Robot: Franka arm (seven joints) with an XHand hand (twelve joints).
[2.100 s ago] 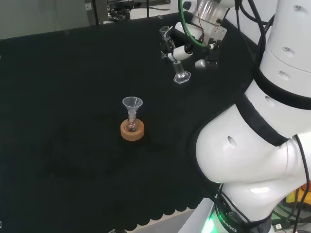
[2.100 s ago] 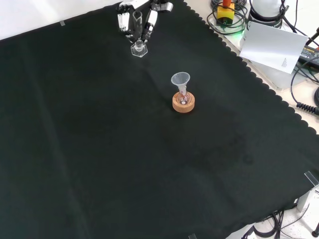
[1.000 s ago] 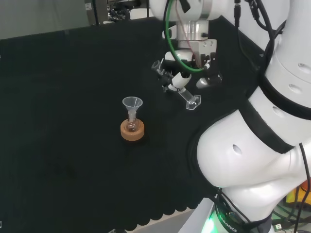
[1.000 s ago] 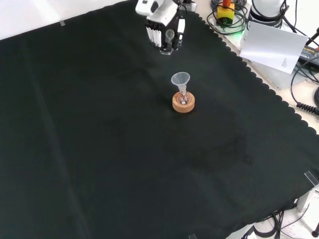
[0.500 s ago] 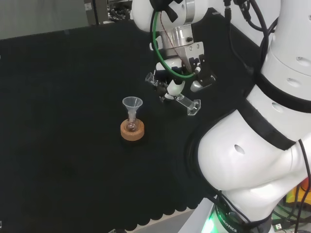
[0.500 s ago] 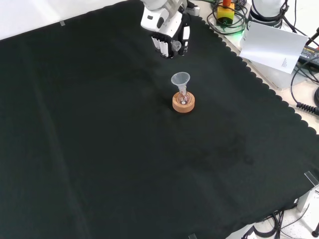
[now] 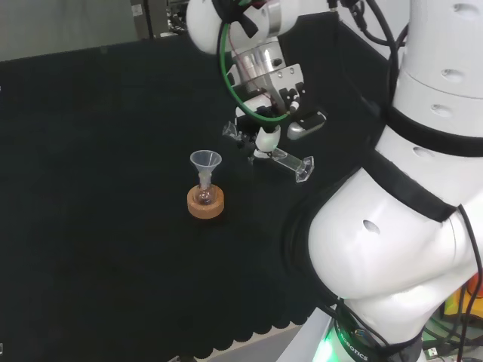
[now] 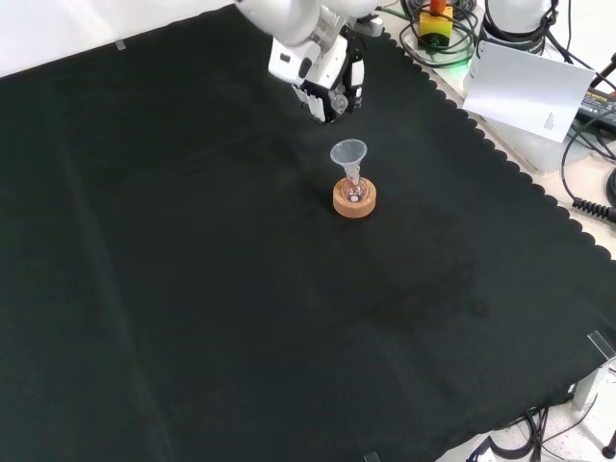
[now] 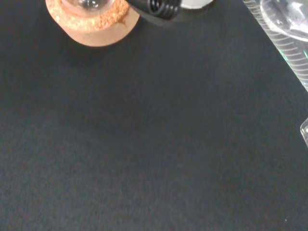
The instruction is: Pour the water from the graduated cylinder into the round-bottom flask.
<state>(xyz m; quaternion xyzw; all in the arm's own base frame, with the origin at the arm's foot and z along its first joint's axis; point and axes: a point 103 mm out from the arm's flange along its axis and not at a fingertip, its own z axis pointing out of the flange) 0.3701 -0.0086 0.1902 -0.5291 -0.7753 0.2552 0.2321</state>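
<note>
in the head view, slightly above frame centre, the graduated cylinder [image 7: 289,161] is gripped by the curled fingers of the hand [image 7: 260,136] and tipped nearly level, its mouth end toward the funnel [image 7: 205,161]. the funnel is seated in the round-bottom flask [image 7: 204,196], which is held on a cork ring [image 7: 206,205] at centre left on the black cloth [image 7: 90,151].

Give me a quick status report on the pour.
Hand shut on graduated cylinder, tilted, held off the cloth. Funnel in flask, nothing between them.
</note>
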